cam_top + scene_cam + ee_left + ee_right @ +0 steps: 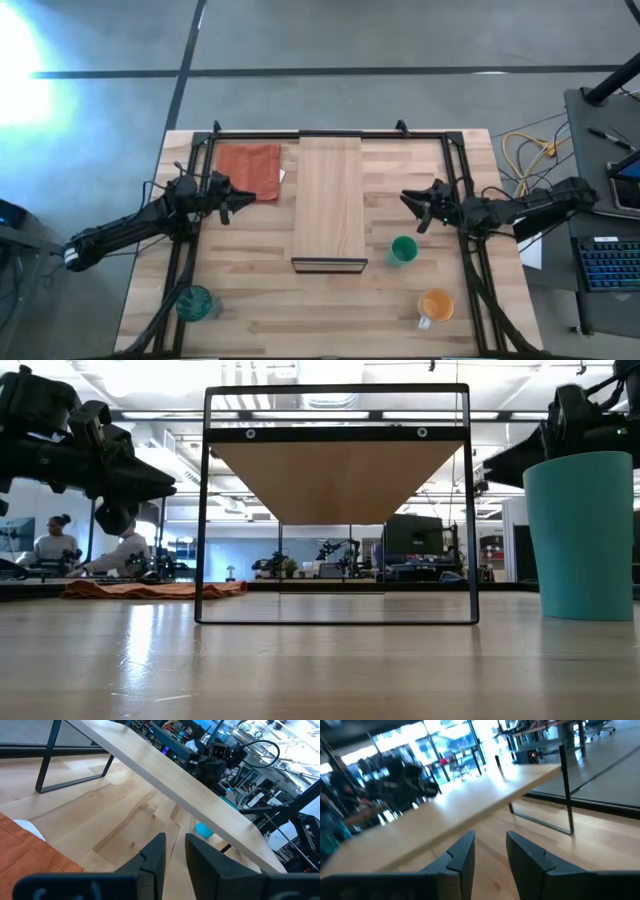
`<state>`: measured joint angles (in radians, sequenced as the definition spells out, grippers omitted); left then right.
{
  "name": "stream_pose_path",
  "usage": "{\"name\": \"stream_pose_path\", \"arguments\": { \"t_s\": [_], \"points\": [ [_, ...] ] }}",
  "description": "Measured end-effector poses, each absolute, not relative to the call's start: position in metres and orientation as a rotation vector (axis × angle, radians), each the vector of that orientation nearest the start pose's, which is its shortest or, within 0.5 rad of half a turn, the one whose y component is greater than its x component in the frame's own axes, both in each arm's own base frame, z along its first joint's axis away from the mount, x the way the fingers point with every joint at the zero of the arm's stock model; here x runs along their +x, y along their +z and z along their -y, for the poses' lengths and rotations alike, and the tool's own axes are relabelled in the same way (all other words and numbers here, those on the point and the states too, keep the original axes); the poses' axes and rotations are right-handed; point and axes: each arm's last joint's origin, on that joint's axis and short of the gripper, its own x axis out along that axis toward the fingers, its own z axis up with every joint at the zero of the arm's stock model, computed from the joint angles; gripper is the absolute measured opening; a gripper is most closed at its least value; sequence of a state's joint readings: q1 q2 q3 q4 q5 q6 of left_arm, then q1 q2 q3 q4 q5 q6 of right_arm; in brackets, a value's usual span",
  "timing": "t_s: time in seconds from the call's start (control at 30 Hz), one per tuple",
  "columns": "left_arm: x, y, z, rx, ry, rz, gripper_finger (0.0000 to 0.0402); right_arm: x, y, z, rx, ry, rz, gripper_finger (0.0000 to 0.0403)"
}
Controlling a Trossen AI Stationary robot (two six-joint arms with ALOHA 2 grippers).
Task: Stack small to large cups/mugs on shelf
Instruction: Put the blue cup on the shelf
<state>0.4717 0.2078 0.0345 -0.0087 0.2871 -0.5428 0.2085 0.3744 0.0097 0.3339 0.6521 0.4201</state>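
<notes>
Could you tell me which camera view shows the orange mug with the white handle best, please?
The high view: the orange mug stands whole near the table's front right corner, handle visible. The low view and both wrist views do not show it at all.

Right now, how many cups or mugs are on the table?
3, all on the tabletop, none on the shelf: green cup right of the shelf's front end, orange mug near the front right, teal tumbler front left. None seems hidden.

Right end effector (490, 852) (fingers slightly parted) faces the shelf (470, 807).
</notes>
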Motion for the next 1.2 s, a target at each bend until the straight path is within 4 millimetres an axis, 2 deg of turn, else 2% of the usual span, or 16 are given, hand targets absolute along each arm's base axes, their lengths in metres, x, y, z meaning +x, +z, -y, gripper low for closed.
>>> {"name": "stream_pose_path", "arguments": {
  "t_s": [0.2,0.3,0.53,0.7,0.77,1.0,1.1,1.2],
  "points": [
    [0.099,0.157,-0.041,-0.608,0.227,-0.117,0.0058,0.115,0.179,-0.005,0.837,-0.430,0.295,0.0105],
    [0.099,0.158,-0.041,-0.603,0.226,-0.115,0.0058,0.115,0.179,-0.003,0.850,-0.500,0.338,0.0105],
    [0.099,0.158,-0.043,-0.553,0.271,-0.101,0.0058,0.113,0.182,-0.002,0.924,-0.531,0.406,0.0105],
    [0.099,0.167,-0.045,-0.773,0.312,0.041,0.0058,0.112,0.183,0.000,0.930,-0.587,0.439,0.0105],
    [0.099,0.169,-0.045,-0.785,0.307,0.060,0.0058,0.112,0.182,0.000,0.929,-0.588,0.434,0.0105],
    [0.099,0.175,-0.047,-0.708,0.334,0.131,0.0058,0.112,0.183,-0.001,0.936,-0.578,0.437,0.0105],
    [0.099,0.176,-0.049,-0.585,0.405,0.138,0.0058,0.112,0.183,0.000,0.947,-0.576,0.440,0.0105],
    [0.097,0.190,-0.050,-0.578,0.416,0.295,0.0058,0.112,0.183,0.000,0.977,-0.570,0.451,0.0105]
  ]
}}
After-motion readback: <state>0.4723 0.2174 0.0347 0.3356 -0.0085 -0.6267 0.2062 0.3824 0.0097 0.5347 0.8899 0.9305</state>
